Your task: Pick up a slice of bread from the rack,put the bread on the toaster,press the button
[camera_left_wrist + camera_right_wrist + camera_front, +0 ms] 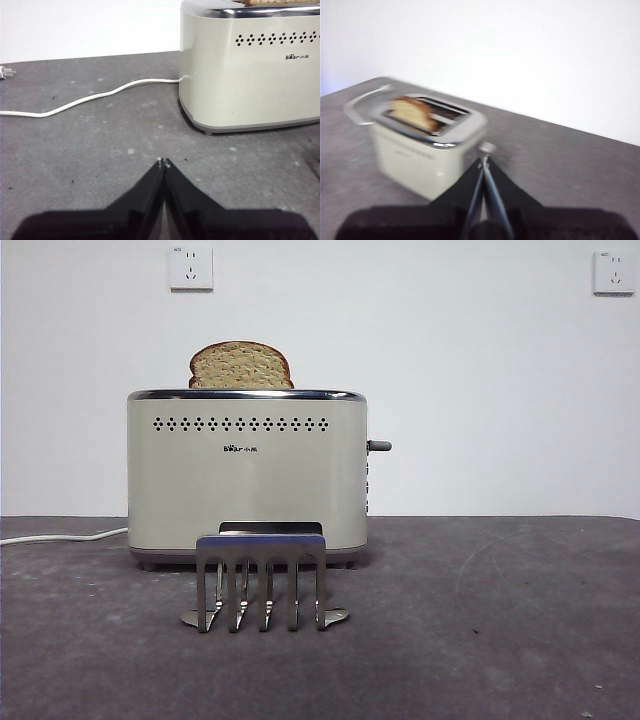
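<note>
- Here, the slice of bread [241, 366] stands upright in a slot of the toaster [246, 472], its rounded top and dark crust showing above the chrome rim.
- My right wrist view, though blurred, shows the slice [414, 113] in one of the two slots, with the other slot beside it bare.
- The toaster sits on the dark grey worktop [500, 620], its long face with the row of small black holes and the dark logo turned toward the front camera.
- The button [379, 446] sticks out sideways from the toaster's narrow side, high up on that side.
- The rack [262, 580] stands on the worktop in front of the toaster, much lower than it, and no bread sits between its arched bars.
- My right gripper [483, 162] hangs above the worktop near the toaster's narrow end, its two black jaws pressed together with nothing between them; the lever knob [486, 147] shows as a blur just beyond the tips.
- My left gripper [163, 162] is low over the worktop, apart from the toaster's other end, jaws likewise pressed together and holding nothing.
- A white power cord [90, 98] runs from the toaster [250, 65] across the worktop in the left wrist view.
- Two white wall sockets [191, 267] sit high on the pale wall behind.
- Neither arm shows in the front view.
</note>
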Motion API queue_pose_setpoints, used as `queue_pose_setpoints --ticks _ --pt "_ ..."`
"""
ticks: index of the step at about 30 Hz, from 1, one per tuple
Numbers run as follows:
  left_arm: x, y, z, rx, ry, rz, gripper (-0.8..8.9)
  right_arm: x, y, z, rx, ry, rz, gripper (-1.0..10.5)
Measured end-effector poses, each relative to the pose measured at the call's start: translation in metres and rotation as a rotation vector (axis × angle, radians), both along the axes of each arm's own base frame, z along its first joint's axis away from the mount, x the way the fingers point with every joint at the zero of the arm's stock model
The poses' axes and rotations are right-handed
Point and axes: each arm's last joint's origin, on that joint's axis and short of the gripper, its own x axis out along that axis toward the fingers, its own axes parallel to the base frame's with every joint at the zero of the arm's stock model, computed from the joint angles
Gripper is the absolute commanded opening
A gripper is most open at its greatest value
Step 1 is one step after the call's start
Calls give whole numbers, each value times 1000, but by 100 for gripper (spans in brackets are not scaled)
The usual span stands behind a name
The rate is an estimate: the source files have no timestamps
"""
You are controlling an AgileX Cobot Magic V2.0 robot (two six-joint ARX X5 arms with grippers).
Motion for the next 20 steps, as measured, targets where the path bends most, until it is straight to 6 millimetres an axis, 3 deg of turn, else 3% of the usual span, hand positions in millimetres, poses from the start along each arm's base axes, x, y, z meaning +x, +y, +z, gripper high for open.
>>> queue_pose_setpoints --ticks 11,20 --pt "0 0 0 0 0 0 -4 -13 -6 -109 61 -51 -172 1" --pt "0 0 0 0 0 0 -4 -14 -8 -171 88 14 -246 1"
